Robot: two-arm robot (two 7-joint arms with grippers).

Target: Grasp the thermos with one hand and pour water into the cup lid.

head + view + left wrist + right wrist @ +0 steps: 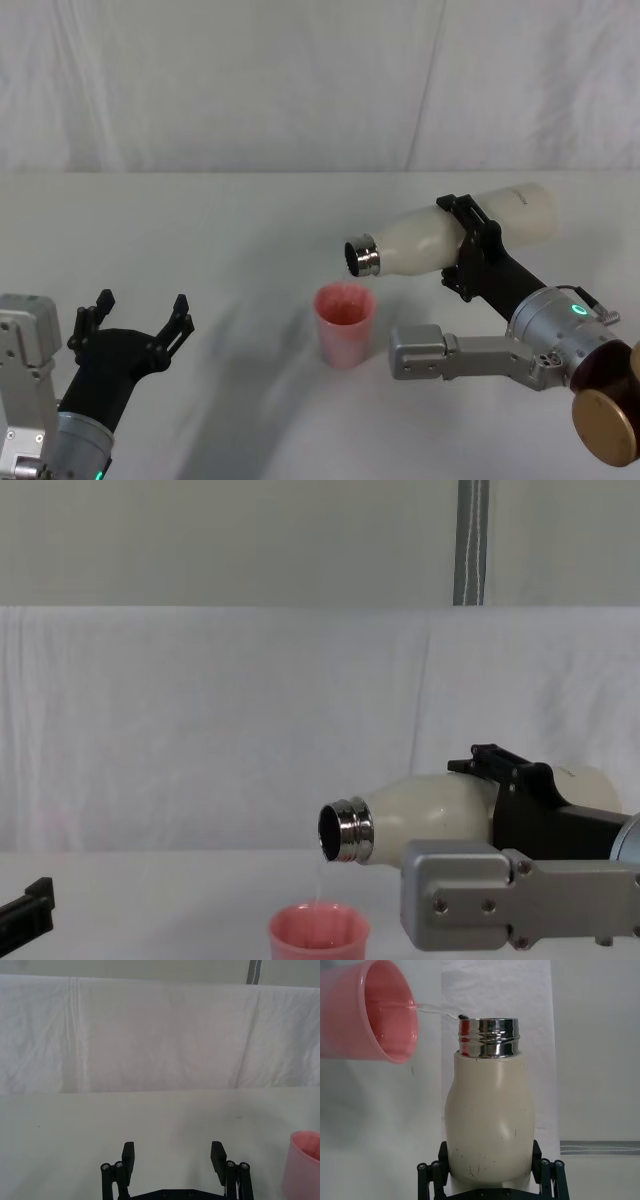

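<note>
Two jaws of the right gripper (468,248) are clamped around the middle of the thermos (440,238), holding it almost on its side above the desk (220,230), steel neck tipped slightly down toward the robot's left. A thin stream of water (319,878) falls from the open mouth into the cup lid (345,323), which stands upright on the desk just below and in front of the neck, with water inside. Well apart at the near left, the left gripper (135,322) hovers low over the desk, jaws spread wide with nothing between them.
</note>
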